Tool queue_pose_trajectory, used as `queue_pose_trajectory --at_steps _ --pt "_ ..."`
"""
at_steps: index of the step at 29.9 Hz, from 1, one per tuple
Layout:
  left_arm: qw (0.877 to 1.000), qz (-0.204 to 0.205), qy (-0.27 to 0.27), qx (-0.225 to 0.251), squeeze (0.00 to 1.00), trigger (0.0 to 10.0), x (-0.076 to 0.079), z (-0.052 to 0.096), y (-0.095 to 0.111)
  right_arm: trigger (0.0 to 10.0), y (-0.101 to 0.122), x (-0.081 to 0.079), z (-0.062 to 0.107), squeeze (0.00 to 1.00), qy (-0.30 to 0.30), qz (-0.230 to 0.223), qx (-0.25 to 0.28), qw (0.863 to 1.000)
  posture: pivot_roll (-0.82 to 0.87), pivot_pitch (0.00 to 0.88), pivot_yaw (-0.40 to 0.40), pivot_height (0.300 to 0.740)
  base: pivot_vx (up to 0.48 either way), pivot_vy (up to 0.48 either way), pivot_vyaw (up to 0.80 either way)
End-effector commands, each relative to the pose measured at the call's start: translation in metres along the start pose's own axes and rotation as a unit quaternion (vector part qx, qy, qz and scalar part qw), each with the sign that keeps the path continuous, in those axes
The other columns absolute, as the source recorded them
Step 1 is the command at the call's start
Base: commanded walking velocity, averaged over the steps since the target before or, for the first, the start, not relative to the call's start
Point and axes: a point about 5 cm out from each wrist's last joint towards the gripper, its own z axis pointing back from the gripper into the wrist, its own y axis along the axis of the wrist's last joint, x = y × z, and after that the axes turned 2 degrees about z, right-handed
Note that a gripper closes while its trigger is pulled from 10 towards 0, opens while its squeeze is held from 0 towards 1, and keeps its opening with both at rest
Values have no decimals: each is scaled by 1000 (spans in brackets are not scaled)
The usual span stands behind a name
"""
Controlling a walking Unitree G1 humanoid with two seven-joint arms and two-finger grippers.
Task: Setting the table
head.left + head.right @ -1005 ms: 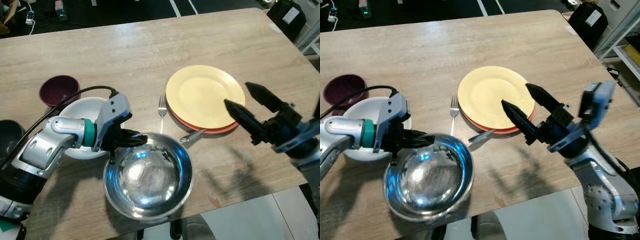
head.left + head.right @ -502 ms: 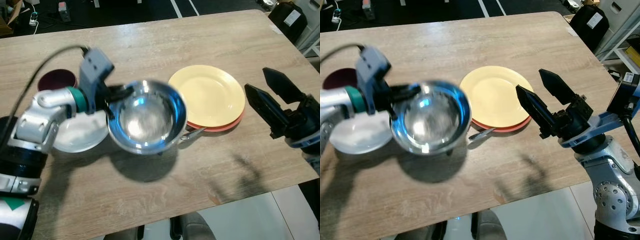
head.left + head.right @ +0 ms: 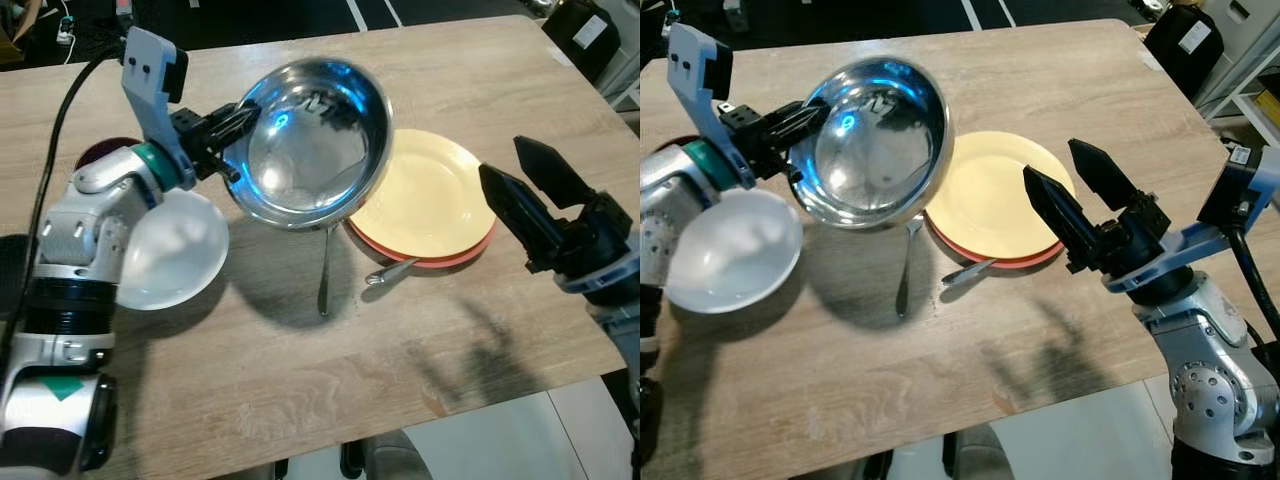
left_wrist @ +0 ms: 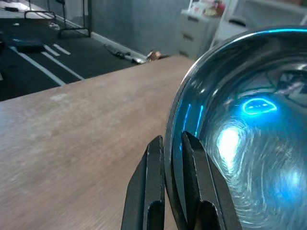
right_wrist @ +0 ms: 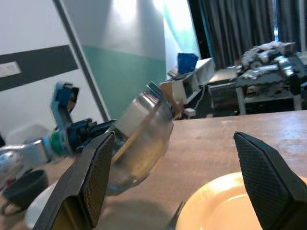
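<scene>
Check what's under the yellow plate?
An orange-red plate sits under the yellow plate; just its near rim shows. A utensil handle pokes from beneath that rim; its head is covered.

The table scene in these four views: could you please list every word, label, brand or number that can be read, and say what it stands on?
There is no text that can be read.
White label on the black case past the table's far right corner: too small and blurred to read.
Steel bowl held in the left gripper: reflections, no lettering.
Yellow plate, white bowl, right gripper: no markings visible.
</scene>
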Motion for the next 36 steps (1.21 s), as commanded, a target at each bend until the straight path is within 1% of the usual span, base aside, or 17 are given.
queue_pose_trajectory --at_steps 1,4,8,10,12,13,15,16,18,19,20,21,26,28,29,32,36 --pt "1000 7 4 26 0 10000 2 0 5 10000 1 3 0 0 -23 11 7 1000 116 124 51 740 0 0 0" --pt "998 18 6 52 0 10000 12 -5 8 10000 2 16 -4 0 -99 28 33 994 117 124 51 740 0 0 0" --pt "999 10 8 49 0 10000 18 -9 7 10000 6 27 -4 0 -151 24 57 987 117 125 52 740 0 0 0" --pt "998 8 19 62 0 10000 23 -13 8 10000 8 38 -3 0 -209 23 80 974 115 123 53 740 0 0 0" --pt "997 8 26 70 0 10000 25 -14 9 10000 8 41 -2 0 -226 23 85 970 115 123 52 740 0 0 0" --pt "996 -8 36 78 0 10000 27 -16 11 10000 8 45 -1 0 -248 22 93 964 117 123 51 740 0 0 0" --pt "993 19 52 104 0 10000 29 -19 14 10000 9 49 0 0 -270 23 98 957 117 123 51 740 0 0 0" --pt "993 19 52 104 0 10000 29 -19 14 10000 9 49 0 0 -270 23 98 957 117 123 51 740 0 0 0" --pt "988 100 57 103 0 10000 27 -20 10 10000 8 51 0 0 -279 21 98 955 113 123 49 740 0 0 0" --pt "990 107 56 79 0 10000 26 -19 4 10000 7 52 0 0 -284 22 98 954 111 124 51 740 0 0 0" --pt "990 107 56 79 0 10000 26 -19 4 10000 7 52 0 0 -284 22 98 954 111 124 51 740 0 0 0" --pt "993 82 57 57 0 10000 26 -18 0 10000 7 52 -1 0 -287 24 99 952 111 124 51 740 0 0 0" --pt "991 102 71 40 0 10000 22 -17 -6 10000 6 52 0 0 -292 27 97 951 113 124 50 740 0 0 0" --pt "994 62 86 27 0 10000 22 -16 -10 10000 5 53 0 0 -308 40 94 946 114 123 52 740 0 0 0" --pt "994 62 86 27 0 10000 22 -16 -10 10000 5 53 0 0 -308 40 94 946 114 123 52 740 0 0 0" --pt "992 -1 127 25 0 10000 20 -17 -13 10000 -3 52 -2 0 -321 66 77 942 110 123 52 740 0 0 0" --pt "990 -3 138 29 0 10000 19 -17 -13 10000 -5 51 -3 0 -320 70 72 942 110 123 52 740 0 0 0"
